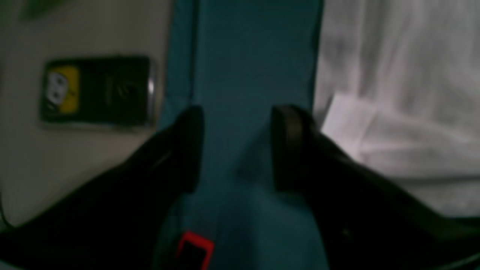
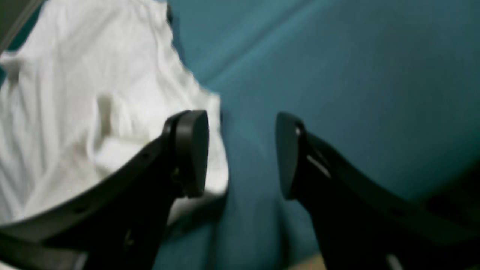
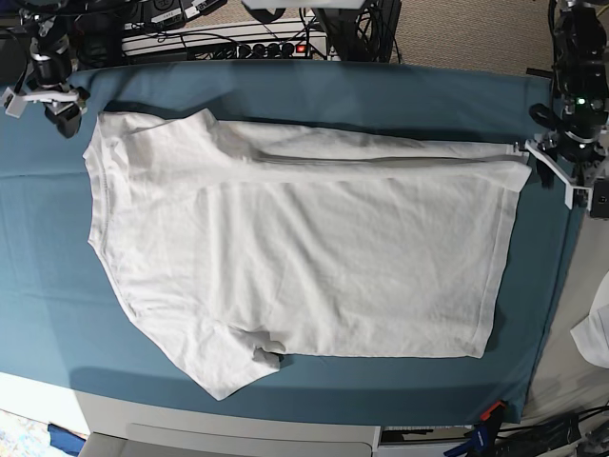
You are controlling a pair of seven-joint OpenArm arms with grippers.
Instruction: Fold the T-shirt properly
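The white T-shirt (image 3: 304, 257) lies spread flat on the teal table cloth (image 3: 333, 95), neckline toward the left, hem toward the right, its far long edge folded over in a narrow band. My left gripper (image 3: 557, 171) hovers open at the shirt's far right hem corner. In the left wrist view, my left gripper (image 1: 238, 146) has only teal cloth between its fingers, with the T-shirt (image 1: 405, 93) just beside them. My right gripper (image 3: 43, 97) stands open off the far left sleeve. In the right wrist view, my right gripper (image 2: 243, 153) is empty, one finger (image 2: 191, 150) over the T-shirt's (image 2: 75, 93) edge.
A power strip with cables (image 3: 257, 46) lies beyond the table's far edge. A small white cloth scrap (image 3: 595, 333) sits off the cloth at right. A red clamp (image 3: 490, 414) grips the near right corner. A dark device with a yellow sticker (image 1: 95, 92) lies beside the cloth.
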